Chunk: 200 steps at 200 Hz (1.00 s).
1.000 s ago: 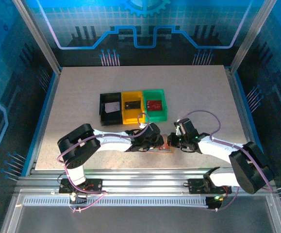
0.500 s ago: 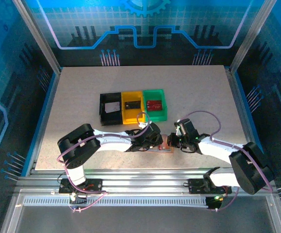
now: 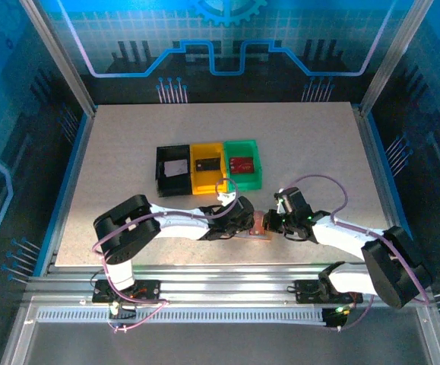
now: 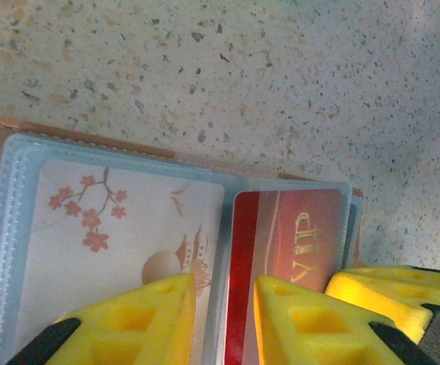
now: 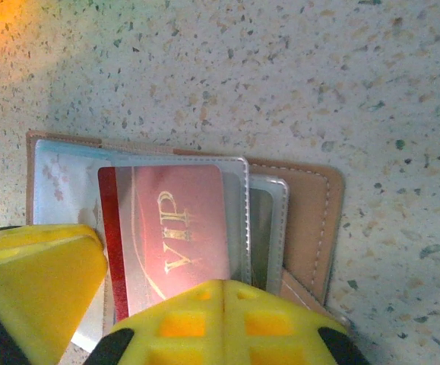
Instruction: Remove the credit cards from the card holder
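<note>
The tan card holder [image 3: 259, 223] lies open near the table's front edge, between my two grippers. Its clear sleeves hold a red credit card marked VIP [image 5: 178, 228] and a white card printed with blossoms [image 4: 121, 228]. My left gripper [image 4: 223, 293] stands over the sleeves with its yellow fingers a narrow gap apart. They straddle the red card's [image 4: 295, 228] dark stripe edge without gripping it. My right gripper [image 5: 223, 289] is shut, fingertips together, and pinches the right edge of the red card's clear sleeve. In the top view the left gripper [image 3: 244, 222] and right gripper [image 3: 271, 222] nearly touch.
Three small trays stand in a row behind the holder: black [image 3: 161, 181], yellow [image 3: 207, 182], green [image 3: 247, 181]. Each has a card lying in it. Bare speckled tabletop [image 3: 318, 144] surrounds them; the table's front edge is just below the holder.
The left arm has edged slightly right over the holder and its fingers have drawn a little closer together. The right arm and the holder have stayed put.
</note>
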Tool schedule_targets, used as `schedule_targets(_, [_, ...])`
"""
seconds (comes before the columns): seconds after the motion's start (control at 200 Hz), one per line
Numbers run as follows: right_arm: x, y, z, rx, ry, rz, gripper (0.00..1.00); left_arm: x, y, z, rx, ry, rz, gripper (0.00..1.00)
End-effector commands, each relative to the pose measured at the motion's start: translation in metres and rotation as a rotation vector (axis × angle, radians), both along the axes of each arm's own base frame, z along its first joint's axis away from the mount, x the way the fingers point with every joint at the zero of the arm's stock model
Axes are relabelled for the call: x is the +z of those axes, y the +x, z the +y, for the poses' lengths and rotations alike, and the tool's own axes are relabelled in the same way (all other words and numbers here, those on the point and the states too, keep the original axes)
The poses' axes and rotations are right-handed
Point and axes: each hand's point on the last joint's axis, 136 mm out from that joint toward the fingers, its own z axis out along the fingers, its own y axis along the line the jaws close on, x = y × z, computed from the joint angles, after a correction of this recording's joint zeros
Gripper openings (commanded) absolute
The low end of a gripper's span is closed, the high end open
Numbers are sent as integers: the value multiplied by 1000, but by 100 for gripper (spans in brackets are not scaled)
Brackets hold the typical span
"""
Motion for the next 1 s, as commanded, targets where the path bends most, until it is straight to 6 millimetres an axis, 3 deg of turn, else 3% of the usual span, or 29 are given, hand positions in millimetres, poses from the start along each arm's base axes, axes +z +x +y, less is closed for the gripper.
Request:
schedule_targets(0.0, [-34, -33, -24, -28, -93, 149, 0, -2, 3, -5, 10, 1, -17, 27])
schedule_targets(0.34, [-40, -36, -23, -23, -93, 159, 0, 5, 7, -17, 14, -90, -53, 26])
schedule_targets(0.715, [-41, -37, -22, -21, -88, 160, 0, -7, 2, -16, 3, -86, -40, 21])
schedule_targets(0.995, [-41, -37, -20, -13, -78, 152, 0, 4, 3, -25, -18, -190, -91, 17])
